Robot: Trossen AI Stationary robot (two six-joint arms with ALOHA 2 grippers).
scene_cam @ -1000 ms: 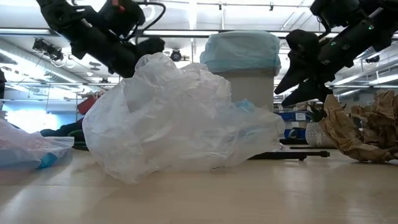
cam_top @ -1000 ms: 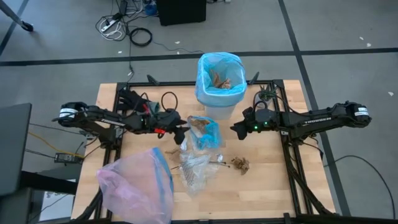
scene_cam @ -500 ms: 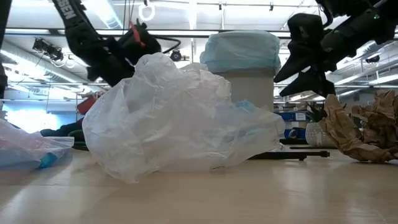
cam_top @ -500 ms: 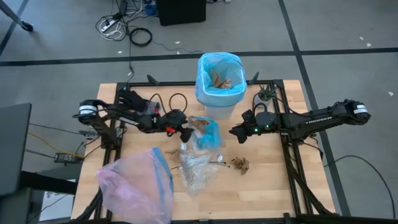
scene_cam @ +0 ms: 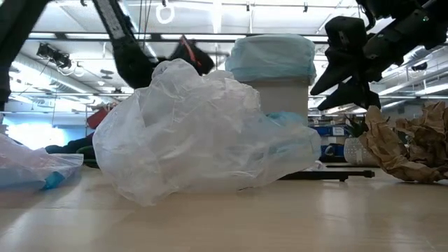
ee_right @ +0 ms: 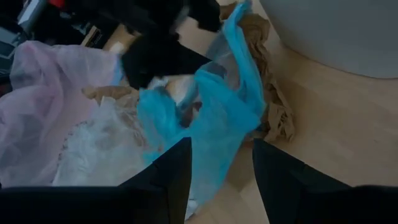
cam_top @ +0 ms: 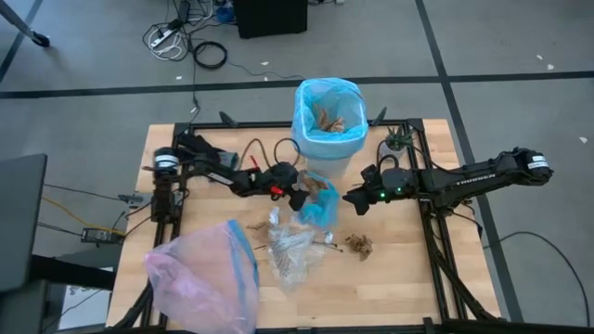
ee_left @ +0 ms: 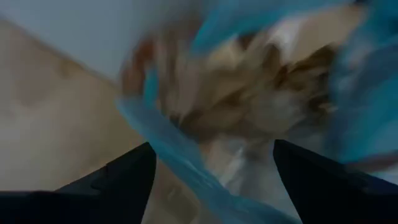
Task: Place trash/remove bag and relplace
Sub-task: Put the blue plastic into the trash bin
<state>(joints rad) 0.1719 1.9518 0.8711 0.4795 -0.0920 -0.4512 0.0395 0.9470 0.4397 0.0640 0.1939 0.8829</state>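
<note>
The blue-tinted packet (cam_top: 318, 200) with brown leaf bits inside lies on the table in front of the bin (cam_top: 328, 148). The bin wears the light-blue bag (cam_top: 327, 119) and holds brown litter. My left gripper (cam_top: 298, 196) is open at the packet's left end, which fills the left wrist view (ee_left: 249, 93). My right gripper (cam_top: 351, 201) hovers open just right of the packet (ee_right: 205, 112), apart from it. Crumpled clear wrappers (cam_top: 292, 250), thin twigs and a brown leaf clump (cam_top: 358, 244) lie nearer the table's near edge. My left gripper comes level from the table's left with its open fingers (ee_left: 124, 177) on either side of the packet's left end (ee_right: 152, 99). The packet lies on the table. Blur hides which part of the gripper touches it.
A pale pink translucent bag with a blue band (cam_top: 204, 278) lies at the table's near left corner. The wrappers (scene_cam: 203, 133) stand large before the low camera, the leaf clump (scene_cam: 406, 143) to their right. Bare wood shows on the table's right side (cam_top: 394, 269).
My left arm has stretched toward the table's right, carrying its gripper up to the blue packet. The packet has slid a little toward the right along the table. My right gripper has stayed almost in place.
</note>
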